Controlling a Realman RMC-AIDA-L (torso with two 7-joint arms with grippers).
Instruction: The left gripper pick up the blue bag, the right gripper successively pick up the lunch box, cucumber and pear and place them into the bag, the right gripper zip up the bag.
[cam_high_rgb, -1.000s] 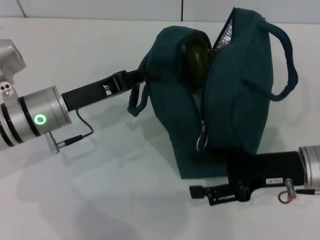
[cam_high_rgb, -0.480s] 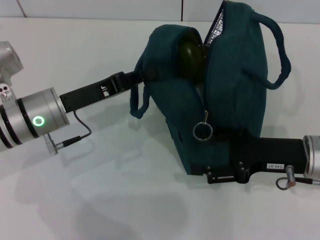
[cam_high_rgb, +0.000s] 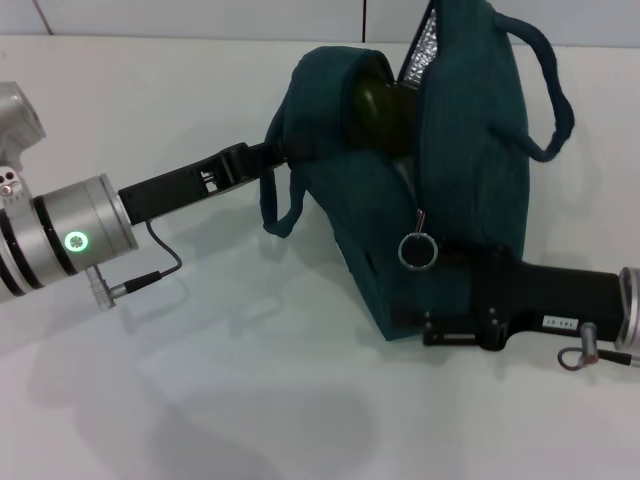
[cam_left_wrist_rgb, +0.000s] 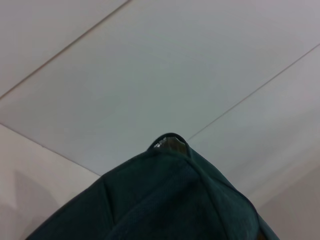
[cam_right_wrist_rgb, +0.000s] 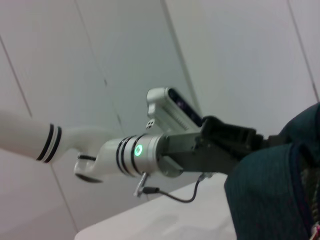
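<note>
The blue bag (cam_high_rgb: 440, 200) stands on the white table (cam_high_rgb: 200, 400) in the upper right of the head view, leaning a touch toward the left of the frame, its mouth gaping at the top with silver foil lining (cam_high_rgb: 425, 55) flashing in the gap. Down in that opening sits something dark green and rounded, the end of the cucumber (cam_high_rgb: 378, 108) poking up between the two fabric sides. The lunch box and the pear cannot be seen in any view. The left gripper (cam_high_rgb: 285, 150) comes in from the left middle of the frame, its black body stretched out from the silver wrist with the green light, and its tip is pressed into the bag's left side near the top, right where one looped handle (cam_high_rgb: 280, 200) hangs down; the fingertips are buried against the fabric, so how far apart they stand cannot be told. The right gripper (cam_high_rgb: 440, 300) reaches in from the lower right of the frame, its black body lying low against the front foot of the bag, and its fingers are lost against the dark cloth, so their spread cannot be told either. Just above it, the metal ring pull (cam_high_rgb: 416, 250) dangles on the zipper, about halfway up the bag's front seam. The other handle (cam_high_rgb: 555, 110) loops out at the upper right.
</note>
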